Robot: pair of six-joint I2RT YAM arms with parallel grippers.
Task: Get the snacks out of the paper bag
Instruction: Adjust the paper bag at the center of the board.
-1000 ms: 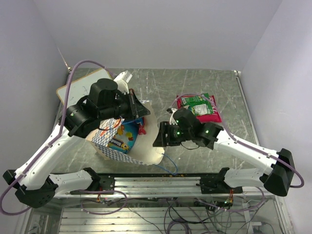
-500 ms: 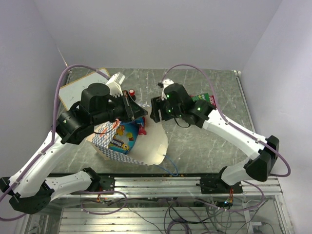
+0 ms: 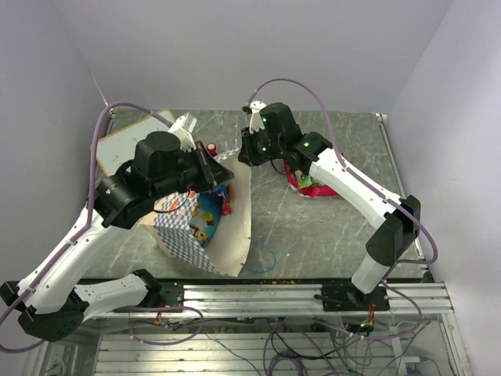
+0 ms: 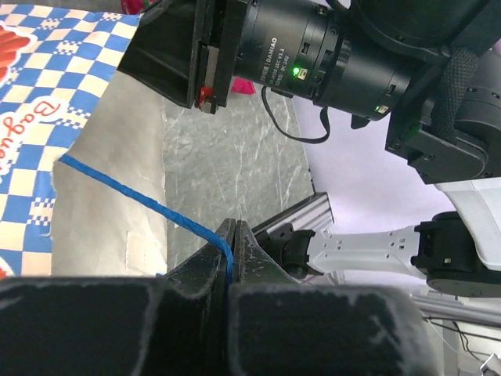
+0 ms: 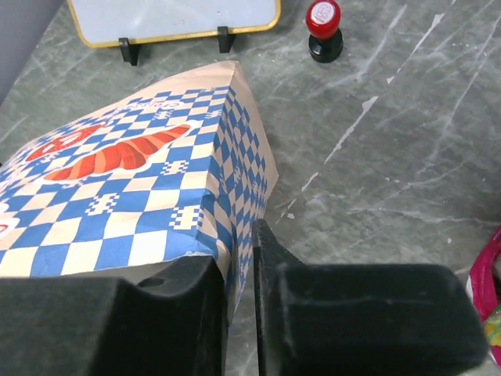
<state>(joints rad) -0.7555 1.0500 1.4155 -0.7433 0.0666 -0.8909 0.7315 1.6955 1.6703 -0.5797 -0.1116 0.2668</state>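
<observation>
Between the arms, paper bag [image 3: 235,227]: L fingers [image 4: 188,270] clamped on blue cord [image 4: 125,190], R fingers [image 5: 329,309] pinching its rim.

left claw [image 4: 233,229] pinches blue cord [image 4: 117,186] of paper bag [image 4: 31,196].

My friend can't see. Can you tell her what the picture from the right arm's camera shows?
The black right pincer is pinched shut on the folded edge of a cream paper bag with blue-and-white checks and a red croissant drawing. Behind it on the grey marbled table stand a white writing board and a small red-topped stamp.
</observation>
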